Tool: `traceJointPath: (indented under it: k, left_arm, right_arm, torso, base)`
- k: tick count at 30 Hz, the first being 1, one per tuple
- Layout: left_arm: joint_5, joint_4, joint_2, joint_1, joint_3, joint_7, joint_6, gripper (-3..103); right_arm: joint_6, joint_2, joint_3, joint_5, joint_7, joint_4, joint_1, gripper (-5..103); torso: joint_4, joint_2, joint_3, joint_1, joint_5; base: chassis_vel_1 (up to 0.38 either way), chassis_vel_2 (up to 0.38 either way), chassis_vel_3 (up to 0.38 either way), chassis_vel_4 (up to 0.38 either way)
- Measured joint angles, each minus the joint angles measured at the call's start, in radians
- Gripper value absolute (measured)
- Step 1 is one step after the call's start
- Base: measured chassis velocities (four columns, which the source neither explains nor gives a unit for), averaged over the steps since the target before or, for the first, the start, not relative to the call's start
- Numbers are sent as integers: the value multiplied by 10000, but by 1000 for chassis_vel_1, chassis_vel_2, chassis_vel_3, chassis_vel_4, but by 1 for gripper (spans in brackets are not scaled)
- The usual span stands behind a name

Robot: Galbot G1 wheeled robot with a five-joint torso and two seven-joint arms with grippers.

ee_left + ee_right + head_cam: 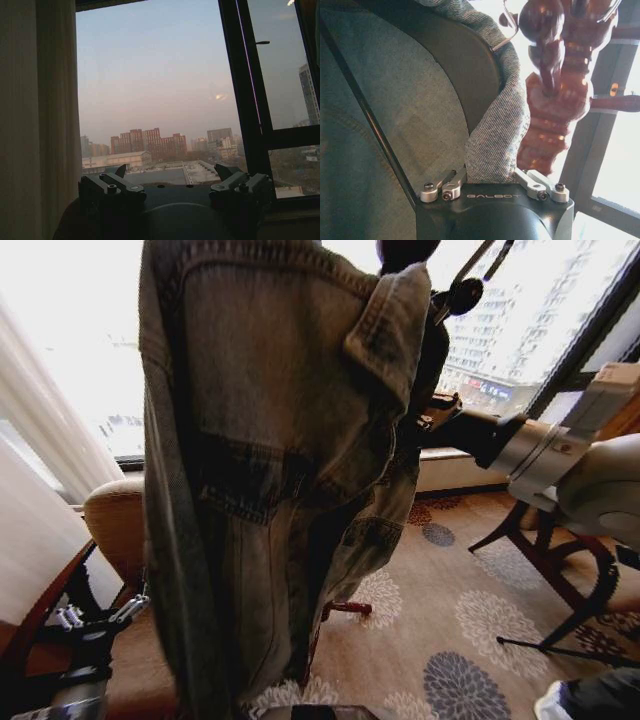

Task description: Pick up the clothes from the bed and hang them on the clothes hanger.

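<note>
The clothes (270,460), a faded denim jacket, hang full length close in front of me against the bright window. In the right wrist view a thin black bar of the clothes hanger (370,120) runs across the denim (350,165), and its silver hook (512,30) curves up beside the wooden stand. My right gripper (492,175) is shut on a fold of the jacket's edge; from the head it reaches in from the right (440,420). My left gripper (170,172) stands open and holds nothing, low at the left (95,625), facing the window. The bed is out of view.
A turned red-brown wooden coat stand (555,100) rises just behind the jacket (405,252). White curtains (40,440) hang at the left above a tan chair (115,520). Crossed dark wooden legs (550,560) stand at the right on the flowered carpet (450,620).
</note>
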Motion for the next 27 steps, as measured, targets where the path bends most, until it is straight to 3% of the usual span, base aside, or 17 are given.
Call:
traceJointPath:
  k: [6,14,27]
  left_arm:
    - [0,0,0,0,0,0,0,100]
    - [0,0,0,0,0,0,0,100]
    - [0,0,0,0,0,0,0,100]
  right_arm:
    - [-16,230,0,1019,522,44,-86,20]
    - [-9,360,-89,1344,622,9,-239,20]
    - [-117,171,-448,-79,-207,268,-479,20]
  torso:
    - [3,0,0,0,-1]
    - [0,-1,0,0,0]
    - [-1,-2,0,0,3]
  base:
    - [0,0,0,0]
    - [0,0,0,0]
    - [0,0,0,0]
